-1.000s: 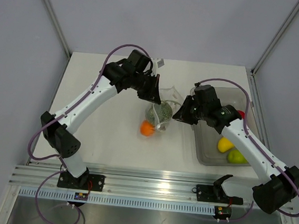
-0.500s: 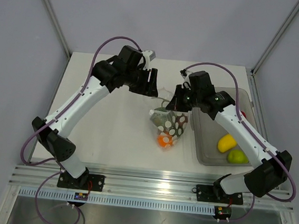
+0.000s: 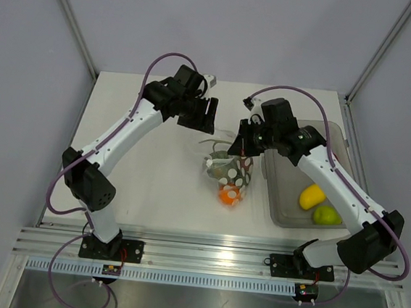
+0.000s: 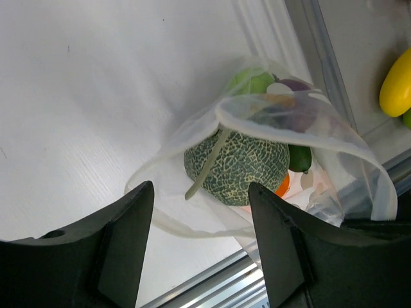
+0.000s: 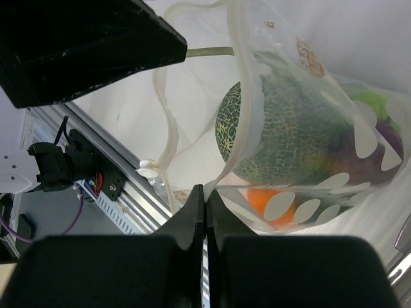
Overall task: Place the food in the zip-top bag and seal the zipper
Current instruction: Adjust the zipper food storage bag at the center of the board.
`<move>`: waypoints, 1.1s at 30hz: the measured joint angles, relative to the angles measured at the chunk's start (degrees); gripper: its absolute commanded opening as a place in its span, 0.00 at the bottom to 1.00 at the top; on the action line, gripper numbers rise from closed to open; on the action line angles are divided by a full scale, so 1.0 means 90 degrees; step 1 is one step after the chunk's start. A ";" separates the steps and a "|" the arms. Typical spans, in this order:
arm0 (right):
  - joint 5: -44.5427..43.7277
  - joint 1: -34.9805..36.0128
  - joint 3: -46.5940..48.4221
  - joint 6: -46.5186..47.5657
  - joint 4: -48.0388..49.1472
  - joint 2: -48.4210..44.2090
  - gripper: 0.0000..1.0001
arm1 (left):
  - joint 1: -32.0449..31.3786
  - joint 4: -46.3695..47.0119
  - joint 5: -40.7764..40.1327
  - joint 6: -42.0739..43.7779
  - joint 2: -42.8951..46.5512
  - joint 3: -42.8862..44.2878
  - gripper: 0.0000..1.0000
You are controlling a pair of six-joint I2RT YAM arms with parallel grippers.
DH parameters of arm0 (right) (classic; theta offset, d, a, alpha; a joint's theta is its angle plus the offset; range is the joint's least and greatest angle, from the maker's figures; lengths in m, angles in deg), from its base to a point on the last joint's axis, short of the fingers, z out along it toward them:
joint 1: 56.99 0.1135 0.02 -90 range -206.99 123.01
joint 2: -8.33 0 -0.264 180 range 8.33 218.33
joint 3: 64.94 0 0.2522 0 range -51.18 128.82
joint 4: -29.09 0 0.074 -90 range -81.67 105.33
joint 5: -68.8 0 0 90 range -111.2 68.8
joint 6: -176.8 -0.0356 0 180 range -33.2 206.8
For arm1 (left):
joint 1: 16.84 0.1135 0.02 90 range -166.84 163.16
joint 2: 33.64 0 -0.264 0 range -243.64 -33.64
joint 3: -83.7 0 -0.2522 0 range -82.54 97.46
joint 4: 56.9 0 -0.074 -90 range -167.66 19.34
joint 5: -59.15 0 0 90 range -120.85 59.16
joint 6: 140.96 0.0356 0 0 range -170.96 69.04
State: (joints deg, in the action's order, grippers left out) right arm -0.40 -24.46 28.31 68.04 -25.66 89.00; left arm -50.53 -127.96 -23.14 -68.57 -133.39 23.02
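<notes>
The zip-top bag [image 3: 230,172] is clear with white dots and hangs open-mouthed from my right gripper [image 3: 243,150], which is shut on its rim [image 5: 205,197]. Inside it are a netted green melon [image 5: 277,136], an orange [image 5: 268,203], a dark plum-like ball [image 5: 386,145] and a green piece [image 5: 371,102]. The zipper [image 5: 241,77] runs as a pale strip up from the pinched spot and stands unsealed. My left gripper [image 3: 207,117] is open just behind the bag, with the melon [image 4: 236,164] and the bag's mouth [image 4: 289,117] beyond its fingertips [image 4: 126,239].
A grey translucent tub [image 3: 282,204] stands to the right of the bag, with a yellow fruit [image 3: 310,197] and a green fruit [image 3: 323,215] in it. The aluminium rail [image 3: 203,256] runs along the table's near edge. Grey walls close the back and sides.
My left gripper opened, let go of the bag and drew back a little. My right gripper shut on the rim, and the bag with its fruit shifted right and nearer.
</notes>
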 measured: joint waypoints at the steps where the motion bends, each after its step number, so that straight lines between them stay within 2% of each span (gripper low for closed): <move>1: 0.0012 0.0000 0.0000 0.0019 -0.0017 -0.0022 0.00 | 0.0012 0.0051 0.0044 0.0024 0.0000 -0.0005 0.64; 9: 0.0138 0.0000 -0.0019 0.0136 -0.0092 -0.0066 0.00 | 0.0046 0.0313 0.0039 0.0316 -0.0265 -0.0066 0.60; 16: 0.0151 0.0000 -0.0121 0.0204 -0.0092 -0.0085 0.00 | 0.0046 0.0549 0.0095 0.0364 -0.0306 -0.0867 0.55; 18: 0.0153 0.0000 -0.0126 0.0228 -0.0092 -0.0085 0.00 | 0.0044 0.0568 0.0129 0.0359 -0.0306 -0.1013 0.44; 19: 0.0153 0.0000 -0.0126 0.0238 -0.0092 -0.0085 0.00 | 0.0046 0.0571 0.0148 0.0367 -0.0306 -0.1054 0.37; 20: 0.0153 0.0000 -0.0126 0.0257 -0.0095 -0.0085 0.00 | 0.0046 0.0566 0.0170 0.0367 -0.0306 -0.1066 0.23; 23: 0.0151 0.0000 -0.0119 0.0311 -0.0131 -0.0085 0.00 | 0.0046 0.0561 0.0182 0.0352 -0.0306 -0.1064 0.05; 25: 0.0146 0.0000 -0.0095 0.0355 -0.0206 -0.0085 0.00 | 0.0046 0.0544 0.0182 0.0321 -0.0306 -0.1064 0.00; 30: 0.0121 0.0000 -0.0002 0.0459 -0.0323 -0.0085 0.01 | 0.0095 0.0588 0.0223 0.0214 -0.0153 -0.1069 0.00; 33: 0.0095 0.0000 0.0000 0.0491 -0.0364 -0.0085 0.07 | 0.0163 0.0653 0.0294 0.0134 0.0177 -0.1090 0.00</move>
State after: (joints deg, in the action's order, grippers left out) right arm 0.45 -24.46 28.31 72.45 -28.94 88.23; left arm -49.07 -122.08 -20.50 -67.36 -131.79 13.20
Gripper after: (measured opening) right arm 0.039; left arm 0.016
